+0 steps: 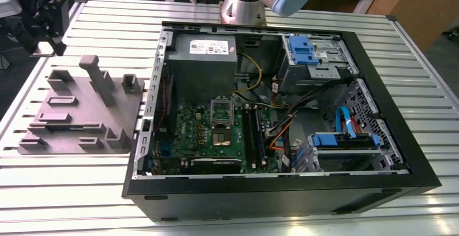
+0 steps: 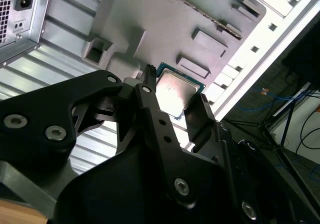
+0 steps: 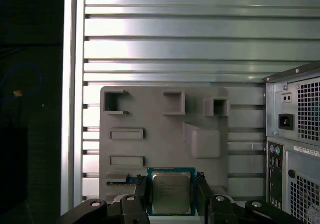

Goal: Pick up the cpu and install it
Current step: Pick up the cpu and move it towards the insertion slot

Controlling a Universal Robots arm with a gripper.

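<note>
Bench: slatted aluminium table (image 1: pixel 72 187), cables and furniture behind.

Exterior view's left: grey plastic tray (image 1: pixel 79 118) with upright posts and shallow pockets. To its right stands the open PC case (image 1: pixel 287 193), with the power supply (image 1: pixel 204 58) at the far end and the green motherboard (image 1: pixel 208 139) on the floor of the case.

Step in hand: pick-up, judged done. In both wrist views the gripper (image 3: pixel 172 178) has its black fingers (image 3: pixel 141 194) narrowed onto opposite edges of the cpu (image 3: pixel 171 194). The chip looks large against the tray pockets, so it reads as lifted clear and hanging over the tray's edge.

Install not yet done. Seating calls for the chip kept flat and squared to the board's socket.

Cpu: square, dull silver-grey lid, thin green border, level in the grip.
</note>
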